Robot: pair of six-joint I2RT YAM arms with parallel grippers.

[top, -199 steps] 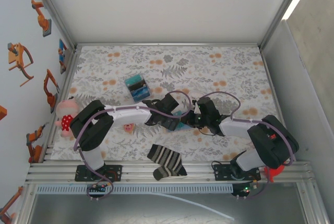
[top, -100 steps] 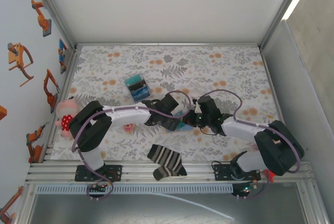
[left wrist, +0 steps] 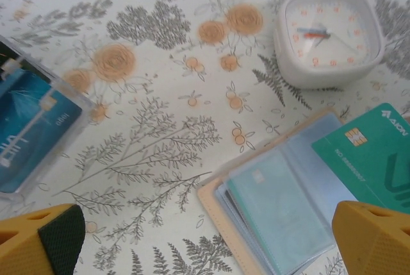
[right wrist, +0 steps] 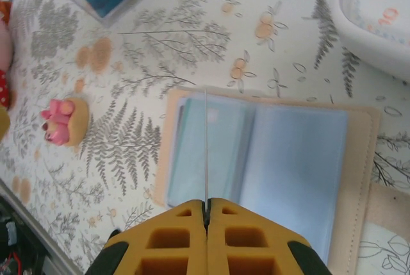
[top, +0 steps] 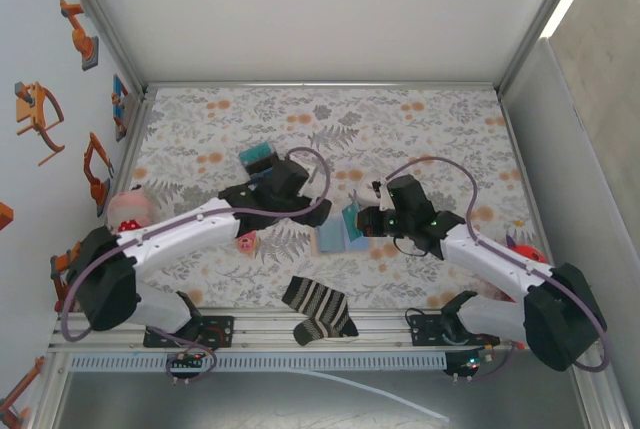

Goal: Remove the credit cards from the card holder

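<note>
Well to the far left of the small tan bifold card holder (top: 335, 237) sits a clear plastic box with teal and blue contents (top: 262, 167). Closer in, the left gripper (left wrist: 202, 230) hovers just off the holder's far-left corner. Its yellow jaws are spread wide with nothing between them. That arm is stretched long across the flowered tablecloth (top: 420, 129), wrist tipped down at the cloth.

The holder lies flat and open, blue-grey panels up. Seen from above, its long axis runs roughly left to right between the two grippers. A pale teal card (right wrist: 211, 140) is tucked in one half.

The part that matters is over the holder's right side. The right gripper (right wrist: 206, 204) is pinched shut on a thin teal-green credit card with a gold chip (left wrist: 371, 156), gripping it by one edge. From that wrist the card shows edge-on, standing up from the open panels and reaching across the holder. It looks free of its pocket, though I can't tell if the far corner is clear.

The right arm slants in from the holder's right and is plainly the nearer one. I'd judge the next move is simply to hand the card over to the open left gripper. A white rounded-square clock (left wrist: 328, 34) sits near one corner of the holder — worth steering round.
</note>
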